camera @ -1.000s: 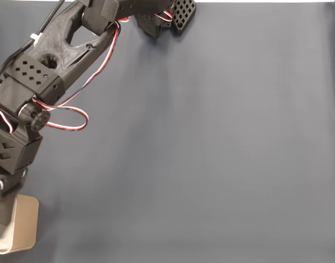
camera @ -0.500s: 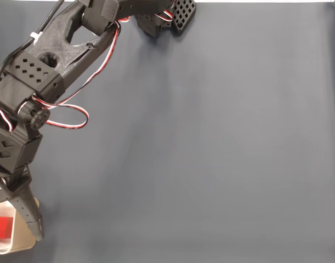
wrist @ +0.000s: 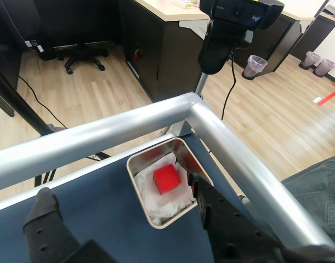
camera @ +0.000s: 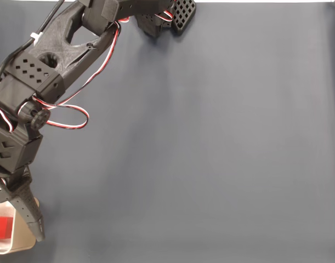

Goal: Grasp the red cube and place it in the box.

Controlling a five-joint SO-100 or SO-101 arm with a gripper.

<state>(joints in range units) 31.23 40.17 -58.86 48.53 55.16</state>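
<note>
gripper (wrist: 120, 200) first: in the wrist view its two black fingers stand wide apart at the lower edge of the frame, with nothing between them, one at lower left and one (wrist: 211, 205) just right of centre, its tip overlapping the box's near right rim; next the dark blue table cloth (camera: 211, 153), covering nearly the whole fixed view; across the upper left of that view runs the black arm (camera: 52, 60) with a red and white cable (camera: 74, 112) looping off it; in the wrist view a silver metal frame (wrist: 156, 118) crosses the middle and a black webcam (wrist: 233, 27) hangs at the top; the box (wrist: 137, 183) sits at the centre of the wrist view on the cloth near the frame corner, and in the fixed view at the lower left corner, partly under the gripper; smallest, the red cube (wrist: 167, 179) lies inside the box on its crumpled white lining, apart from both fingers; the placing looks done; the risk now is the retreat, since the right finger hangs so close over the rim that a low or sideways pull could catch the thin wall and drag or tip the box, spilling the cube.
</note>
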